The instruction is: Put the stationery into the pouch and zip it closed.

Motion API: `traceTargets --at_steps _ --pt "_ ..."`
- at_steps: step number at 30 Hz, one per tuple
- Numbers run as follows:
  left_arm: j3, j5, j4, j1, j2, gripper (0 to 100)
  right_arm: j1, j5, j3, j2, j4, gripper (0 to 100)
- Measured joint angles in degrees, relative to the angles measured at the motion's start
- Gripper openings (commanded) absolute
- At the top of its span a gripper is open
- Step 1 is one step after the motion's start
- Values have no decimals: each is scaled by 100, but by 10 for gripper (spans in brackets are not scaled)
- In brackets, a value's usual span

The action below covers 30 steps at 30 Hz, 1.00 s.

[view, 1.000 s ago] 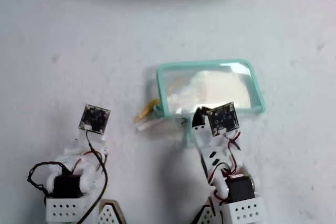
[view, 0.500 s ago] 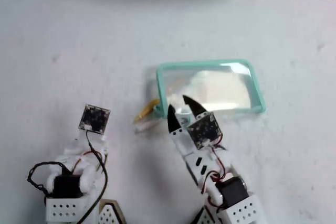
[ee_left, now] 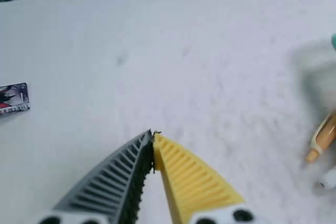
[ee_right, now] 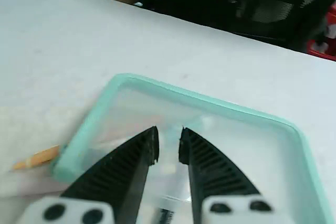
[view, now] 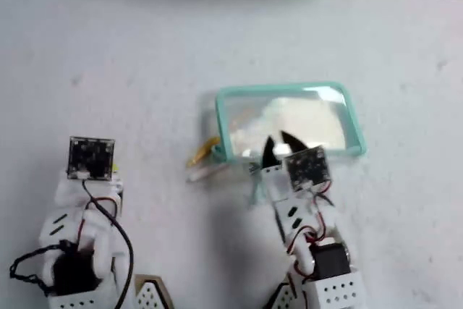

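A clear pouch [view: 289, 117] with a teal rim lies flat right of the table's middle, pale items showing through it. At its left end, outside, a yellow pen [view: 205, 151] and a white stick [view: 202, 171] rest on the table. My right gripper [view: 279, 144] hangs over the pouch's near edge, its black fingers a little apart; the right wrist view shows that gripper [ee_right: 168, 144] open and empty above the pouch [ee_right: 173, 90], with the pen tip [ee_right: 37, 157] off to one side. My left gripper [ee_left: 153, 136] is shut and empty over bare table, away from the pen [ee_left: 321, 139].
The left arm [view: 79, 229] sits at the near left, the right arm's base [view: 325, 273] at the near right. A small printed label [ee_left: 13, 98] lies on the table in the left wrist view. The table's far edge runs along the top of the high view.
The right gripper swung left toward the pouch's corner with its fingers wide, then back right over the near edge, fingers narrower. The left arm shifted left.
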Motion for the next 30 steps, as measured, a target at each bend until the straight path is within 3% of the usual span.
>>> traceTargets --at_steps 6,15,21,30 --pt "-114 0 -466 -26 9 24 800 0 0 9 -237 66" --pt "-123 0 -1662 607 26 24 888 0 0 9 -237 65" --pt "-26 0 -1837 1196 9 24 870 0 0 9 -237 66" --pt "1108 0 -2198 1248 53 24 624 0 0 9 -88 67"
